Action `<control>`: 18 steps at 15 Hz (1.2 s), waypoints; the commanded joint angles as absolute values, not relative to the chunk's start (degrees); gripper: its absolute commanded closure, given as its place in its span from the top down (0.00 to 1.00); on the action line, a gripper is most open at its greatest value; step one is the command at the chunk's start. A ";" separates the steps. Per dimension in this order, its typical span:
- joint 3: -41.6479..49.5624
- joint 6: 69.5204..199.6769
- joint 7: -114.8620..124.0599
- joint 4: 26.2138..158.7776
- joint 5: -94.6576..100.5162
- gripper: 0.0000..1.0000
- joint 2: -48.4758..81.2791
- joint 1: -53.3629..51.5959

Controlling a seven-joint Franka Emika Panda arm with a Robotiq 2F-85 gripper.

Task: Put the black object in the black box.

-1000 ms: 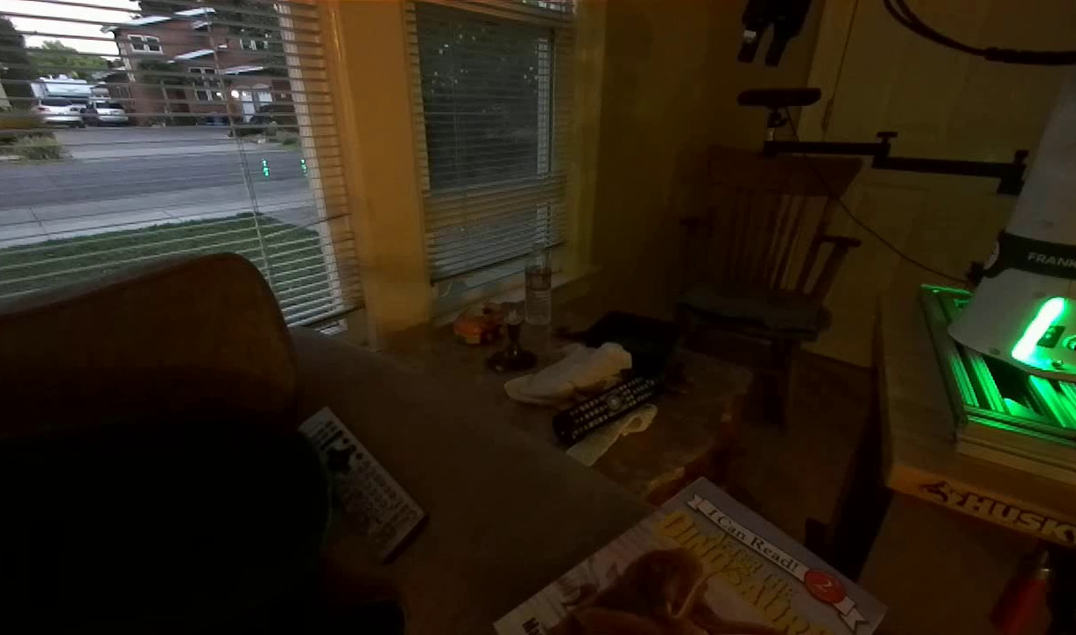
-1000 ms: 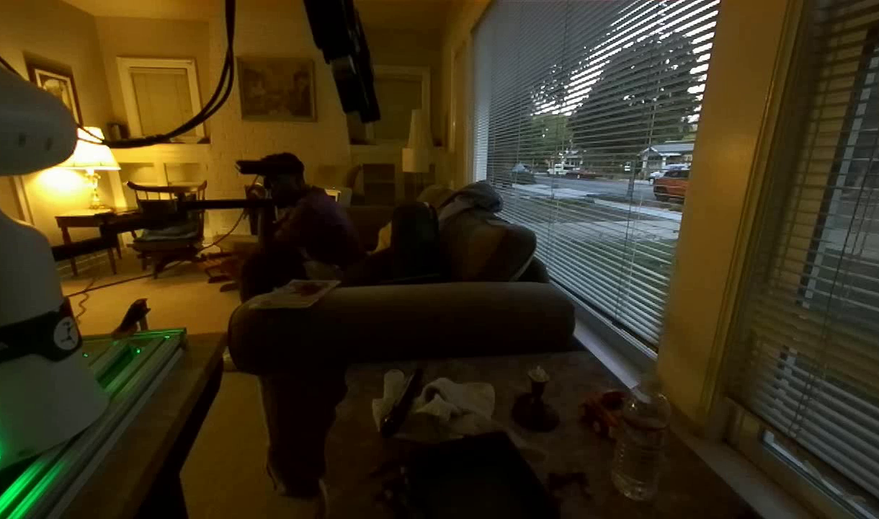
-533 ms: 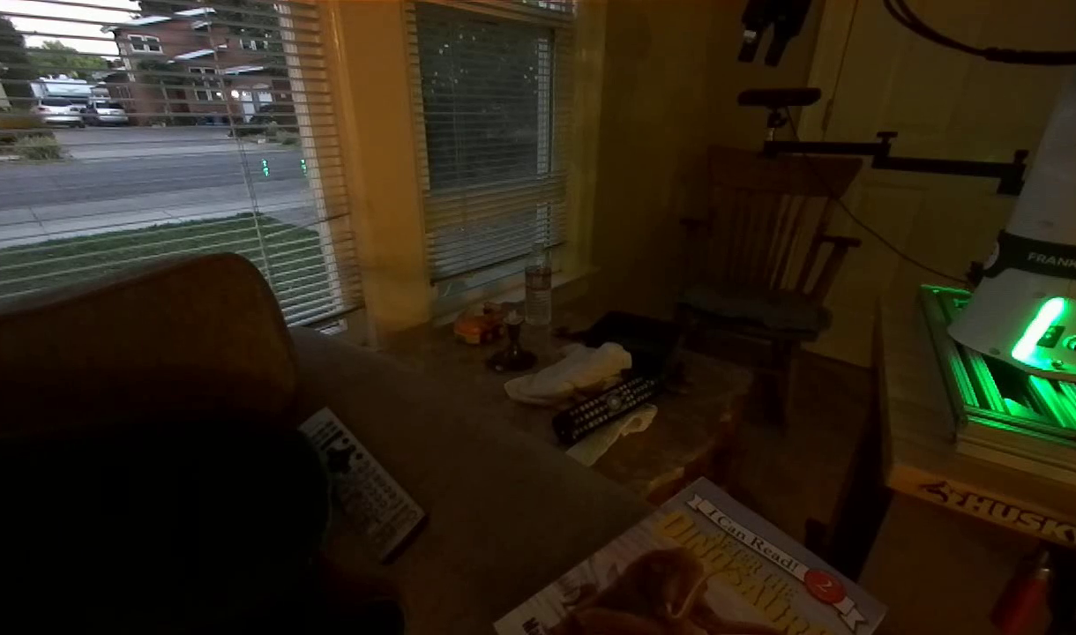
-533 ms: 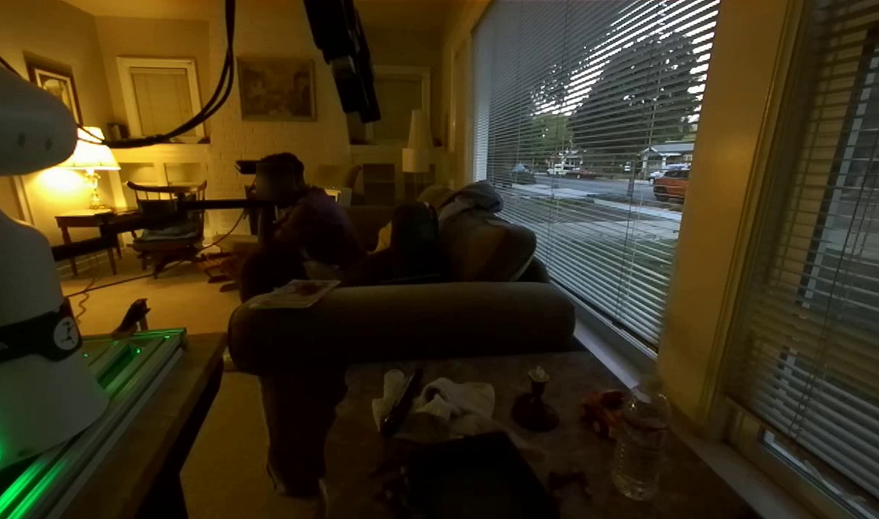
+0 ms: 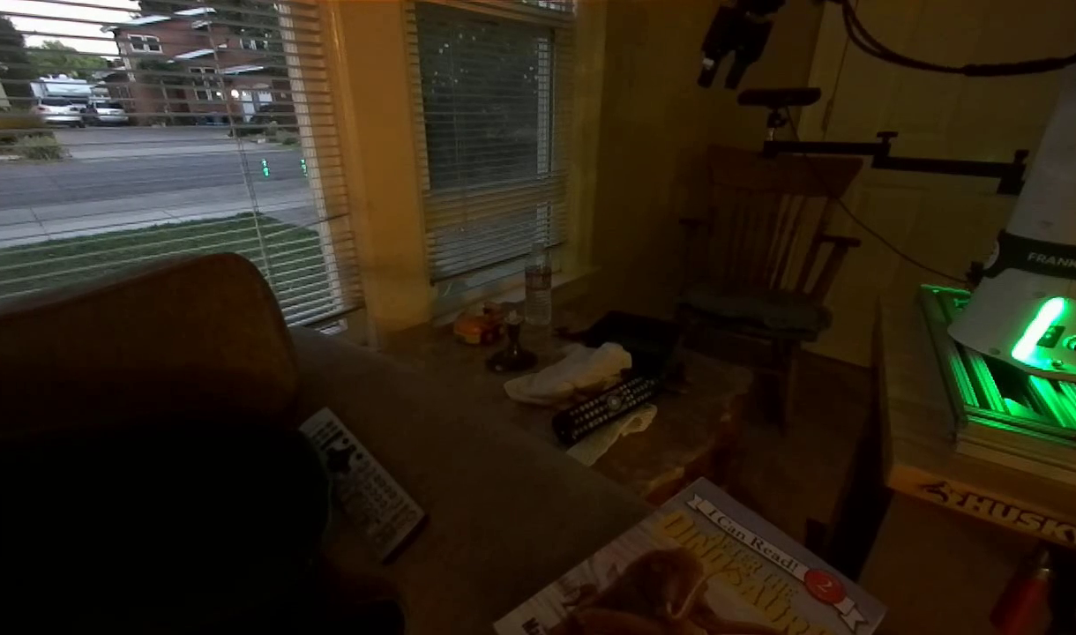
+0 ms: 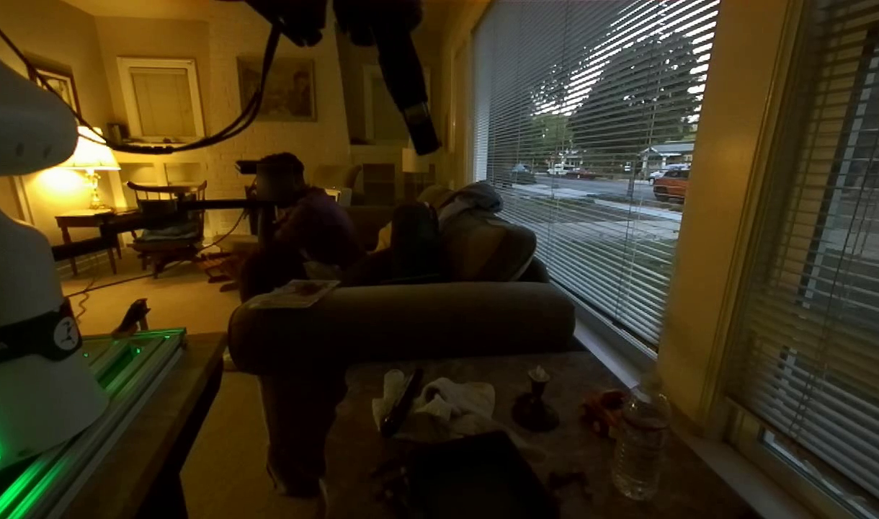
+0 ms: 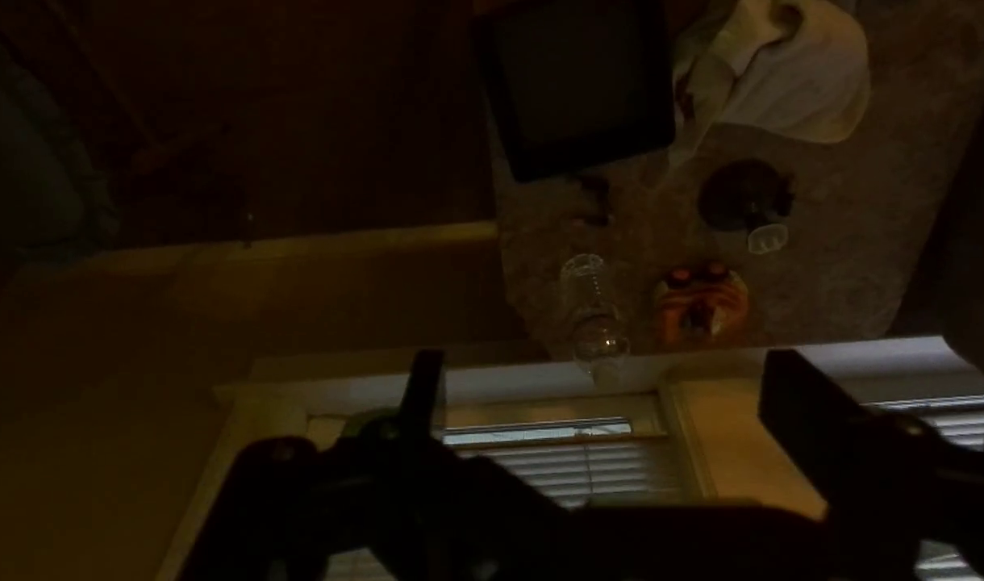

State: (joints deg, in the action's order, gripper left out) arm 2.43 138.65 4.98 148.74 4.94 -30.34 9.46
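The black box (image 7: 577,81), a shallow open tray, sits on the side table; it also shows in both exterior views (image 5: 633,333) (image 6: 475,476). A small dark object (image 7: 595,200) lies on the table just beside the box, on the bottle's side, and shows dimly in an exterior view (image 6: 569,481). A black remote (image 5: 607,408) (image 6: 402,404) lies by the white cloth, on the box's opposite side. My gripper (image 7: 603,359) is open with nothing between its fingers. It hangs high above the table in both exterior views (image 5: 720,79) (image 6: 424,137).
A clear bottle (image 7: 593,294), an orange toy (image 7: 702,308) and a candle holder (image 7: 738,196) stand near the window. A white cloth (image 7: 806,77) lies by the box. The sofa arm (image 6: 411,317) borders the table; a camera arm (image 5: 891,152) reaches out behind.
In the last half second my gripper has moved lower, leftward in one exterior view and rightward in the other, with the cables following. The things on the table have not moved.
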 commanded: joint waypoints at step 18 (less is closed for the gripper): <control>4.78 148.06 1.08 117.55 5.22 1.00 16.59 7.05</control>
